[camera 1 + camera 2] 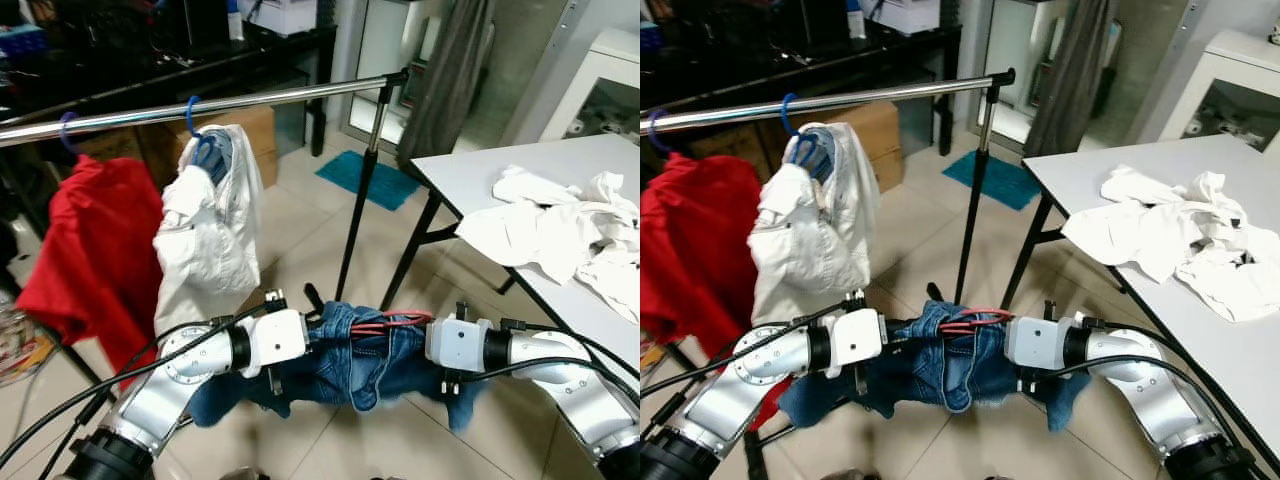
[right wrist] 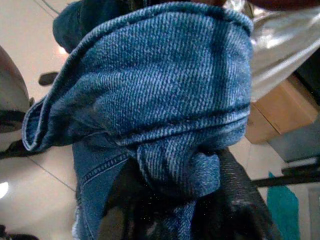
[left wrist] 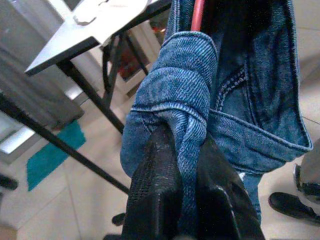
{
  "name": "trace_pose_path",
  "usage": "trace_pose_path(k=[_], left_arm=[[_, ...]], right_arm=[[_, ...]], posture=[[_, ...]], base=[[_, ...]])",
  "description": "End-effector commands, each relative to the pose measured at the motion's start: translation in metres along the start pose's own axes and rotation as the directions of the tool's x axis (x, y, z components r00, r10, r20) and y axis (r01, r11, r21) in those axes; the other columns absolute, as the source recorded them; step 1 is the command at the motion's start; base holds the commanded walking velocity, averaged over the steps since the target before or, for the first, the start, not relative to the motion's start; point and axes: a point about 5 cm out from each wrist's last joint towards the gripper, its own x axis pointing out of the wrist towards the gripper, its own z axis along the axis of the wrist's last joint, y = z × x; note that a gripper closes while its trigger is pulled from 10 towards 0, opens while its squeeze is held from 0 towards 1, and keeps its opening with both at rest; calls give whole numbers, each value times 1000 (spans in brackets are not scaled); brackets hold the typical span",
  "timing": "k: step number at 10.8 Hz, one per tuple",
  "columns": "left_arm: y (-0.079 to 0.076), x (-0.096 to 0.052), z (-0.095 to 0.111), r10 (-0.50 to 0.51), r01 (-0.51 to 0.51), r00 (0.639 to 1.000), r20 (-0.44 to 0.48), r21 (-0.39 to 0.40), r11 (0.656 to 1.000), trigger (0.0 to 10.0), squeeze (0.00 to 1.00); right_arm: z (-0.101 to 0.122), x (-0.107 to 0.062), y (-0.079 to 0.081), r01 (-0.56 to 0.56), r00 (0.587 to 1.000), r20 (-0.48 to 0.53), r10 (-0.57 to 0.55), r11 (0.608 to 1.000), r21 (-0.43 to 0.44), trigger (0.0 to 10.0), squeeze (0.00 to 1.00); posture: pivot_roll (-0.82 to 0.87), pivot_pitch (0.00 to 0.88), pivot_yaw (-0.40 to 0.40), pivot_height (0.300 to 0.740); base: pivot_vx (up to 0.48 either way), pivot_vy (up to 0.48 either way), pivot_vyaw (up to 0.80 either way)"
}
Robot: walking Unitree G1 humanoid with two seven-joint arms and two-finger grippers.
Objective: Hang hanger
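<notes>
Left pincer (image 3: 187,200) pinches bunched blue denim (image 1: 350,365), seemingly on red hanger (image 1: 390,322).

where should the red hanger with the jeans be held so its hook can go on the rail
Grip the denim jeans at the two ends of the red hanger, from either side, as now: the left tool and right tool each pinch a denim fold there. The hanger lies level between them, which would leave its middle free to meet the rail, right of the white garment.
</notes>
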Motion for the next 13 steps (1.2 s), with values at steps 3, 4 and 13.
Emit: trace_pose_path(k=[3, 4, 13], left_arm=[[8, 8, 17, 42, -47, 995, 94, 44, 998, 10000, 0], [9, 9, 17, 54, -57, 994, 92, 40, 998, 10000, 0], [47, 3, 17, 383, -361, 911, 156, -149, 920, 10000, 1000]], right_arm=[[5, 1, 8, -47, 998, 30, 47, 999, 15, 0, 0], [6, 2, 8, -44, 999, 31, 44, 999, 19, 0, 0], [18, 12, -2, 150, 974, 139, -179, 969, 195, 0, 0]], posture=[[86, 0, -41, 723], [86, 0, -41, 723], [80, 3, -44, 723]], base=[[0, 0, 0], [0, 0, 0], [0, 0, 0]])
